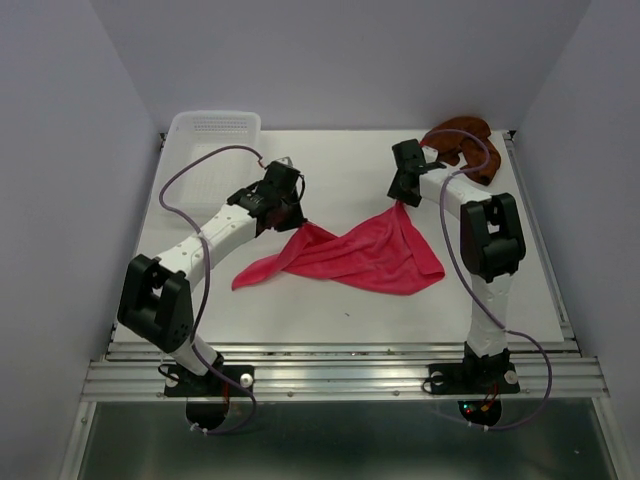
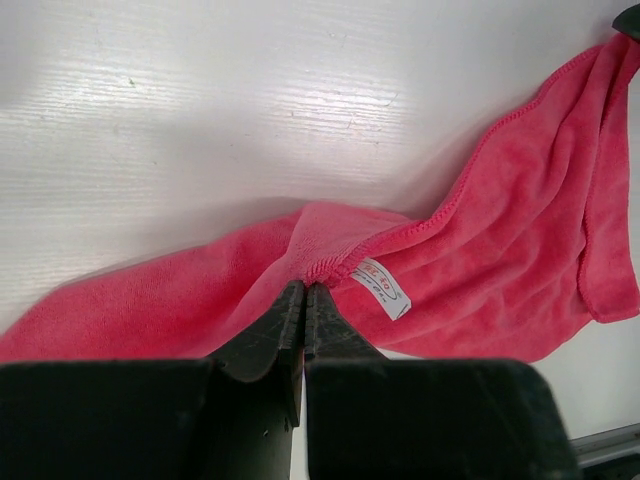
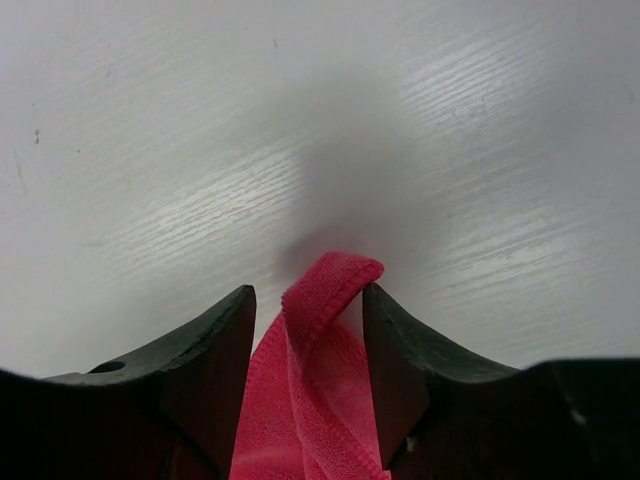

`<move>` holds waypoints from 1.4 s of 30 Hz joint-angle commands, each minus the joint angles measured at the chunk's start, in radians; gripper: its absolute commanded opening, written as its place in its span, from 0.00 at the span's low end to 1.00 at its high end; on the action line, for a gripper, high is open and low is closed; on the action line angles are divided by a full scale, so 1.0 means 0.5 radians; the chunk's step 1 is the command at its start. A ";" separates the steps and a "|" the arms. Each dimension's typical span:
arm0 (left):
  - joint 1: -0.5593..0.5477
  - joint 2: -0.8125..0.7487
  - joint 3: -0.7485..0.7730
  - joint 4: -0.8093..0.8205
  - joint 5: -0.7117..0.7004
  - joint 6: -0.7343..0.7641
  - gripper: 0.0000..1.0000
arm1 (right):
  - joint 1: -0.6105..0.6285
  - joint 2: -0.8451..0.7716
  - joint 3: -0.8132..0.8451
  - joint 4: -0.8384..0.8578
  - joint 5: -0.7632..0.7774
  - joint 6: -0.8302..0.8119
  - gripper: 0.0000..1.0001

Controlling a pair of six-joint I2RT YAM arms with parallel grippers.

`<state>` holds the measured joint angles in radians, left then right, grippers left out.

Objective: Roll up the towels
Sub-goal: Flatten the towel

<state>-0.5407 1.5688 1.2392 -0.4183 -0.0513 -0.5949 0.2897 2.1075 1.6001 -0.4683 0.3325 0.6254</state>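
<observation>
Centrally, well to the right of the basket (image 1: 214, 126), the pink towel (image 1: 360, 262) lies spread and creased, with a white label near its hem. Left gripper (image 2: 305, 288): fingers pressed together on that hem. Right gripper (image 3: 308, 290): fingers half open, closing on a bunched corner. Brown towel (image 1: 462, 136): crumpled, farthest right of the basket.

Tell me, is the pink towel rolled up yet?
No. The towel is unrolled and rumpled, pinched at one edge by left fingers, with right fingers still closing.
</observation>
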 commanded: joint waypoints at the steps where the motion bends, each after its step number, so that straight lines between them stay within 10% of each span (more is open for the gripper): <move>1: 0.026 -0.122 -0.027 0.036 -0.023 0.042 0.00 | 0.013 0.037 0.101 -0.036 0.108 0.016 0.45; 8: 0.041 -0.143 -0.030 0.048 -0.035 0.045 0.00 | 0.013 0.013 0.122 -0.033 0.243 -0.088 0.01; 17: 0.103 -0.361 0.013 0.103 -0.137 -0.007 0.00 | -0.009 -0.465 -0.119 0.283 0.274 -0.778 0.01; 28: 0.186 -0.824 0.126 -0.047 -0.403 -0.169 0.00 | -0.070 -1.833 -0.880 0.630 0.062 -1.367 0.01; 42: 0.271 -1.076 0.384 -0.293 -0.707 -0.264 0.00 | -0.070 -2.714 -0.792 0.550 0.231 -1.653 0.01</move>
<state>-0.4202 1.0149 1.3853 -0.5449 -0.3431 -0.7128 0.2611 0.8200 1.1702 -0.2157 0.3969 -0.1398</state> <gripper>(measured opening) 0.112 0.024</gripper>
